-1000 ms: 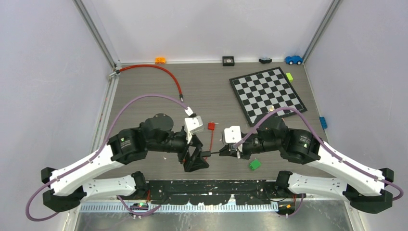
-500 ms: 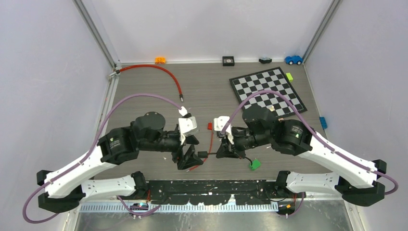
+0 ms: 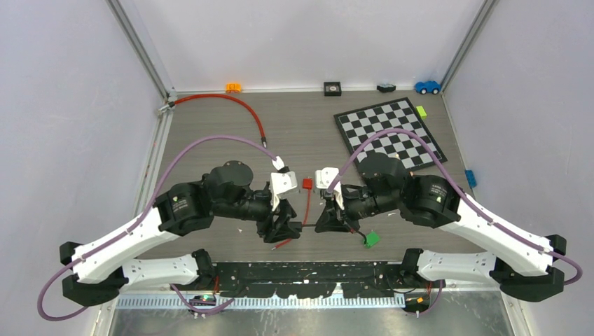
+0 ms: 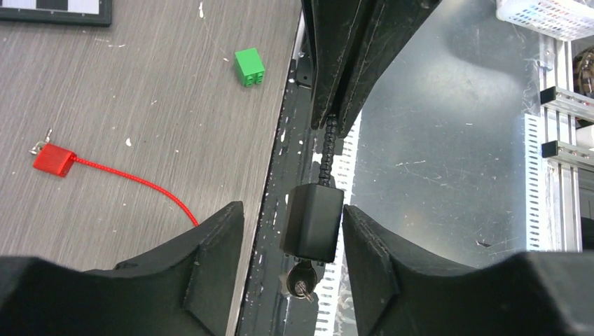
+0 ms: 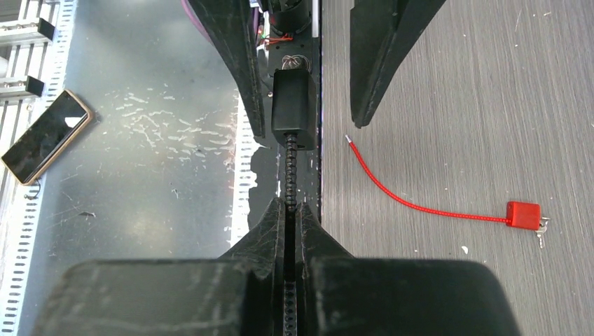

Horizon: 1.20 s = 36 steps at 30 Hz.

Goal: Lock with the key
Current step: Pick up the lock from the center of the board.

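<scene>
A grey wood-grain tabletop [image 3: 210,133] sits inside pale walls [image 3: 294,42], with a checkerboard [image 3: 389,136] toward the back. From above, we see the left fingers [image 3: 281,227] and right fingers [image 3: 328,220] meeting nose to nose at the near edge, well apart from the board.

In the left wrist view, a black lock body [image 4: 312,220] hangs from its beaded cable [image 4: 326,150], with the key [image 4: 301,285] in its lower end. The left fingers stand partway in on either side of it, with a gap showing on one side. We judge the body rigid and flat-sided, so it offers the best hold; the cable would let it swing, and the key looks small and fiddly. The green block [image 4: 249,66] lies well apart.

In the right wrist view, the right fingers pinch the cable tight. The red cable lock [image 5: 524,214] lies untouched on the wood. The black lock hangs above the tabletop, which we think leaves room to twist.
</scene>
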### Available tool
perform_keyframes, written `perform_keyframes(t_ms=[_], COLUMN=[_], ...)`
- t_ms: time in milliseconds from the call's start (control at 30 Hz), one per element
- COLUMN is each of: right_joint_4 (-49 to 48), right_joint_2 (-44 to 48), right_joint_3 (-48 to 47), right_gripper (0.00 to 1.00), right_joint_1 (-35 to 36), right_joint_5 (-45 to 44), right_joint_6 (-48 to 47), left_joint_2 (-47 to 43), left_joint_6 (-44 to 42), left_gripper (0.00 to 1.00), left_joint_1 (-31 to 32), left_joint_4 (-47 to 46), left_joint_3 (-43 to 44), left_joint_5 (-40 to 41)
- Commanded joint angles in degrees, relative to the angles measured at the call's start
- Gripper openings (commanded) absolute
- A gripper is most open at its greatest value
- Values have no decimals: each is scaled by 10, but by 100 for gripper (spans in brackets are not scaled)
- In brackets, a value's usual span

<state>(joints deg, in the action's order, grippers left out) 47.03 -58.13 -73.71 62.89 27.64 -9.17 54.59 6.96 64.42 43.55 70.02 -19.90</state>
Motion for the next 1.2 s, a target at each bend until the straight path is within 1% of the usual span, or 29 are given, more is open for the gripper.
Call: perform_keyframes(t_ms=[0,100,200,267,333,433,467,667,700,800,833,933,967,1000,1067,1167], right_joint_4=[-40,-40,-40,-40,-42,-45,-45,-56,-63,-93,-107,-130,-138,-146,-163,-171], right_joint_2=[14,14,14,14,14,15,17,28,33,57,67,98,108,120,142,176], right_joint_3=[-9,-8,-8,-7,-6,-3,-3,9,15,40,50,75,84,94,113,138], right_gripper=[1,1,1,1,1,1,1,2,5,21,29,56,64,69,73,74], right_joint_1=[1,1,1,1,1,1,1,1,1,1,1,1,1,1,1,1], right_joint_5=[13,14,14,13,13,10,9,-7,-12,-36,-41,-60,-67,-74,-85,-113], right_joint_6=[16,19,20,21,23,23,23,25,24,26,26,28,29,30,30,26], left_joint_2=[3,11,19,23,26,28,28,22,20,5,-2,-27,-37,-47,-73,-111], left_joint_6=[3,6,7,7,7,8,9,9,9,9,9,9,9,10,12,20], left_gripper=[52,43,40,35,27,4,0,0,0,0,0,0,0,0,0,0], left_joint_1=[-1,0,0,0,-1,-1,-1,0,-1,0,-1,0,0,-1,0,0], left_joint_4=[-33,-38,-39,-39,-37,-33,-31,-22,-22,-31,-36,-51,-55,-60,-65,-61], left_joint_3=[-2,-1,2,4,4,4,4,-3,-5,-20,-27,-47,-55,-62,-76,-99], left_joint_5=[-32,-41,-50,-53,-56,-59,-59,-56,-51,-34,-30,-7,-2,5,26,80])
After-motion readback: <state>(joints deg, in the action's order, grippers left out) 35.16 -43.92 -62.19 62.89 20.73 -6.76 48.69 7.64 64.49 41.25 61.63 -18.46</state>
